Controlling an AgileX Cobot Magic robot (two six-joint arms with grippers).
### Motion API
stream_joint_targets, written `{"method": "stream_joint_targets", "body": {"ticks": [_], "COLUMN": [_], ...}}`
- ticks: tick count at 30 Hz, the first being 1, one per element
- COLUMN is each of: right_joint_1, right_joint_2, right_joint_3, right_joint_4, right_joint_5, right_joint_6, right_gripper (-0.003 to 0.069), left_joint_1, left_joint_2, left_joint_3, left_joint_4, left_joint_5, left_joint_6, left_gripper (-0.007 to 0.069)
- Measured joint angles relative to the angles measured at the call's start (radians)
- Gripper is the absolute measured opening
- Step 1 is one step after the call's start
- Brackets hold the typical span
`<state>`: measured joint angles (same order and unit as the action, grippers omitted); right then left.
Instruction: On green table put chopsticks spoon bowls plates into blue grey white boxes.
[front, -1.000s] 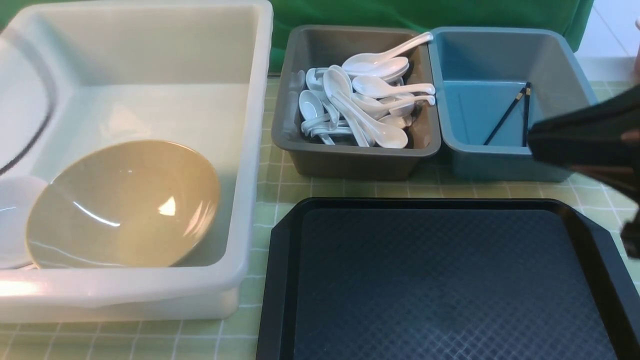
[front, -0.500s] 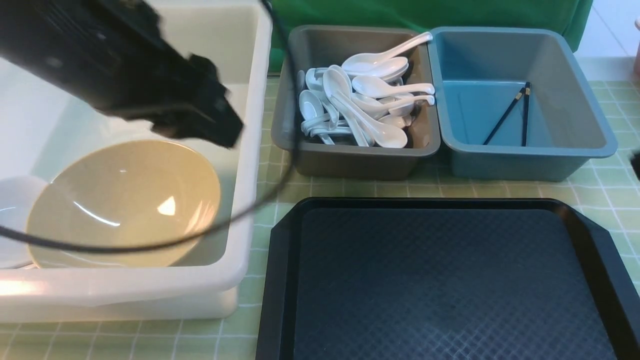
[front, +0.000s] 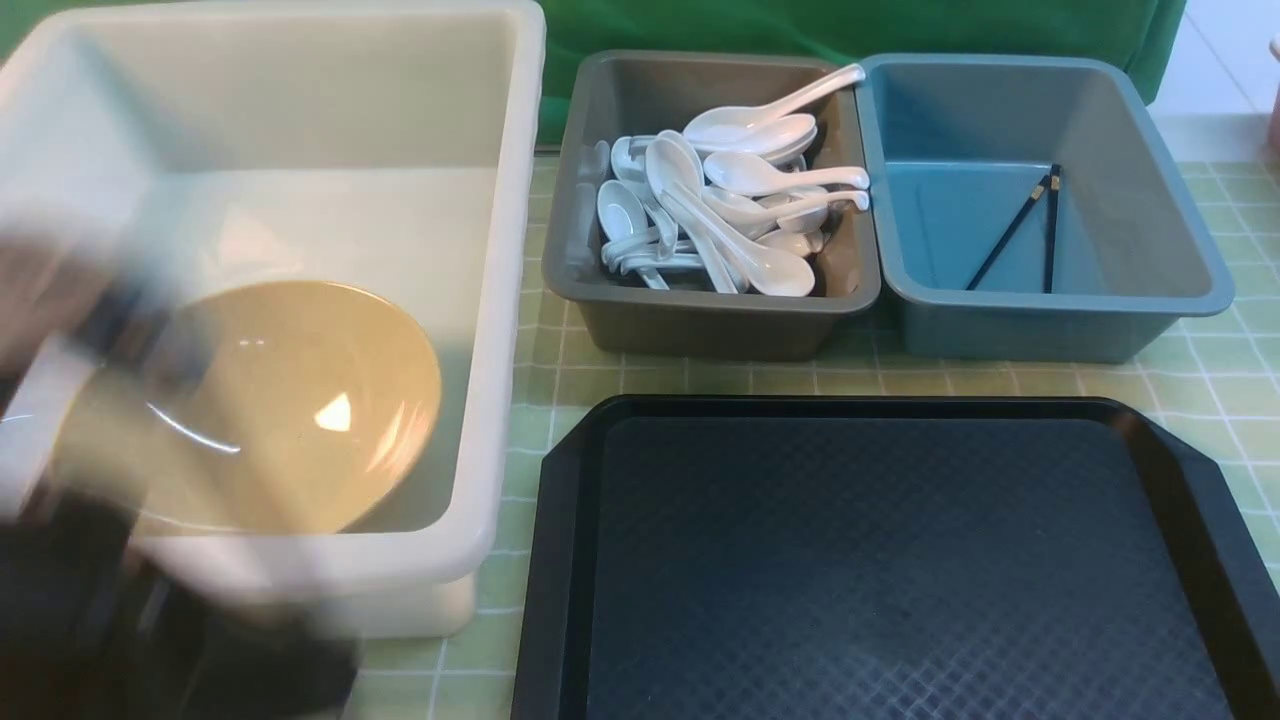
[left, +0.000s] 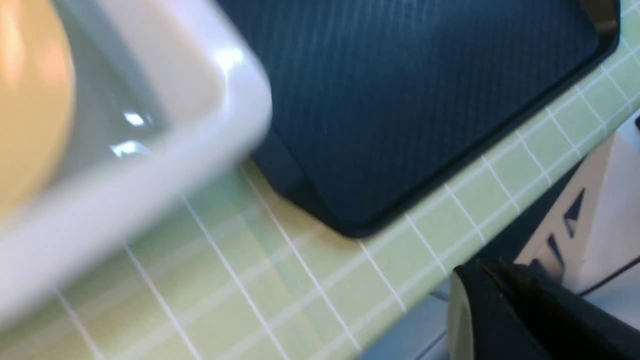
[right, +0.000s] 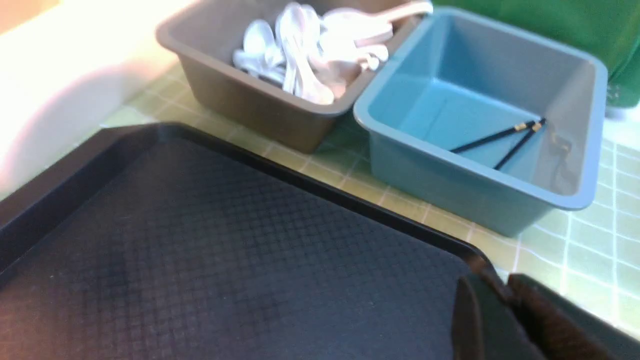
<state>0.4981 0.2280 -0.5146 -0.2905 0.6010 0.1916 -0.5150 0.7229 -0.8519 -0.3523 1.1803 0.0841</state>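
The tan bowl (front: 300, 400) lies in the big white box (front: 500, 300) on the green table (front: 560, 380). Several white spoons (front: 740, 200) fill the grey box (front: 700, 320). The black chopsticks (front: 1010, 235) rest in the blue box (front: 1000, 320). My left arm (front: 120, 620) is a dark blur at the white box's near left corner and covers where the plates lay. The left gripper (left: 492, 267) is shut and empty, out past the table's front edge. The right gripper (right: 492, 282) is shut on nothing above the black tray's corner, out of the front view.
A large black textured tray (front: 880, 560) with nothing on it takes up the near middle and right of the table. A green backdrop (front: 850, 30) hangs behind the boxes. The grey and blue boxes stand side by side, touching.
The left arm swung from over the white box down to the near left corner, and its jaws closed. The right arm had left the front view half a second ago.
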Motion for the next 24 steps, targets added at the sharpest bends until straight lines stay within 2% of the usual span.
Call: {"method": "stream_joint_targets", "body": {"ticks": [6, 10, 15, 24], "right_joint_1": [0.000, 0.000, 0.000, 0.000], "right_joint_2": [-0.172, -0.209, -0.209, -0.209], "right_joint_3": [0.139, 0.178, 0.180, 0.180], "right_joint_4": [-0.002, -0.002, -0.002, -0.002], "right_joint_5": [-0.034, -0.035, -0.031, -0.021], "right_joint_6": [0.021, 0.027, 0.043, 0.043], "right_gripper": [0.0074, 0.0078, 0.0082, 0.0092], "left_joint_1": [0.000, 0.000, 0.000, 0.000], "left_joint_2": [-0.345, -0.537, -0.668, -0.716], "left_joint_3": [0.315, 0.446, 0.521, 0.533], "left_joint_4": [-0.164, -0.275, -0.299, -0.302], "left_joint_5": [-0.196, -0.321, -0.398, -0.393], "left_joint_6": [-0.109, -0.133, -0.134, -0.137], "left_gripper": [-0.0002, -0.0002, -0.0002, -0.0002]}}
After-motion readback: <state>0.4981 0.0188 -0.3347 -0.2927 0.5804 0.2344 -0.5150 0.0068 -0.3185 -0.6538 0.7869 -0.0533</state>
